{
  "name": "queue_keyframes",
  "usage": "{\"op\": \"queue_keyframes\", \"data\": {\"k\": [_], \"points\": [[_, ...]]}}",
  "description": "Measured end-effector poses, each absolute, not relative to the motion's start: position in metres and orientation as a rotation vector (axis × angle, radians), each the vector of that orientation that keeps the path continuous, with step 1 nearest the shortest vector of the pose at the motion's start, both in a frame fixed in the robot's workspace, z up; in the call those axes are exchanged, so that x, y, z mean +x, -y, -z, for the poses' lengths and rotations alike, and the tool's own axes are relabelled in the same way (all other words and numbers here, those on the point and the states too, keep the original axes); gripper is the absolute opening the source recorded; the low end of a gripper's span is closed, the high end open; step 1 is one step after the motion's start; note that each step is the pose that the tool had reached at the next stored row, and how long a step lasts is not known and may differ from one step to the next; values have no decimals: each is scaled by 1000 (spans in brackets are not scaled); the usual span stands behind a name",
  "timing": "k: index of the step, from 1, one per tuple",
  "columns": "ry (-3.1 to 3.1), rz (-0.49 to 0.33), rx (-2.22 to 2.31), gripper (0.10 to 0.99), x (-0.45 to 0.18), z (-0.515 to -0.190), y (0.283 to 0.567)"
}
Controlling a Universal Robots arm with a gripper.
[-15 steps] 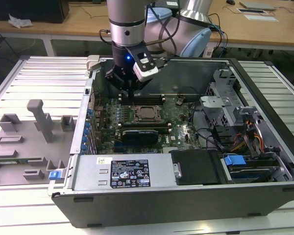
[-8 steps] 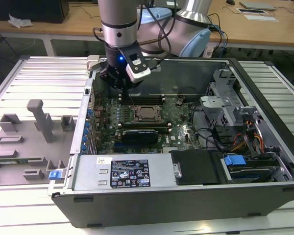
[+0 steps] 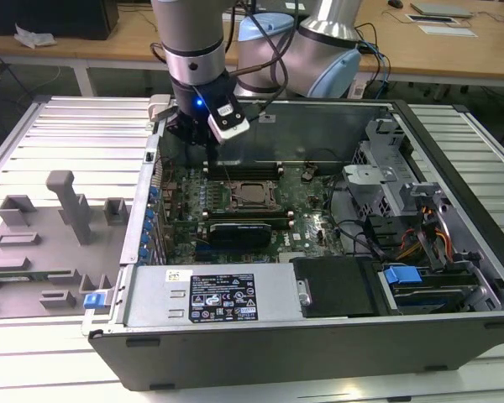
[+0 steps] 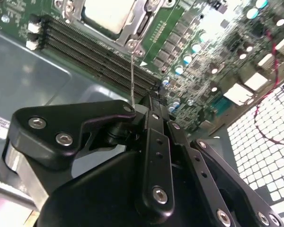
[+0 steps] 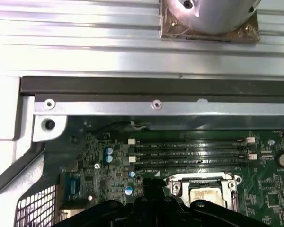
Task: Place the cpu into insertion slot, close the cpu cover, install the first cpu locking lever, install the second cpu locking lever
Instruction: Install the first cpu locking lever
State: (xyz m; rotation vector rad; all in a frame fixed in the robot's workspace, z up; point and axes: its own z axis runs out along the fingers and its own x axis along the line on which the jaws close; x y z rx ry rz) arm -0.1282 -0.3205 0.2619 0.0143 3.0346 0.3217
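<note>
The cpu (image 4: 109, 14) lies flat in the insertion slot (image 3: 235, 195) on the green board, its pale metal top facing up. The cpu cover (image 4: 143, 14) is folded down over the slot and frames the chip's edges, as both wrist views show. A thin locking lever (image 4: 132, 71) runs from the slot's corner out to the end effector (image 4: 154, 101). The end effector's black fingers are clenched together, and their tip is against the lever's far end. I cannot tell whether the wire is pinched or merely touched.

In the exterior view the end effector (image 3: 207, 151) hangs just beside the slot, over the long black memory slots (image 5: 194, 151). These lie between the slot and the wall of the open computer case (image 3: 319, 336). The case stands on a slatted metal desk (image 3: 67, 134).
</note>
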Motion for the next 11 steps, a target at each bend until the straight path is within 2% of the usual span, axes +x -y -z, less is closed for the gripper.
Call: {"op": "queue_keyframes", "data": {"k": [11], "points": [[-3026, -346, 15, 106, -115, -253, 321]]}}
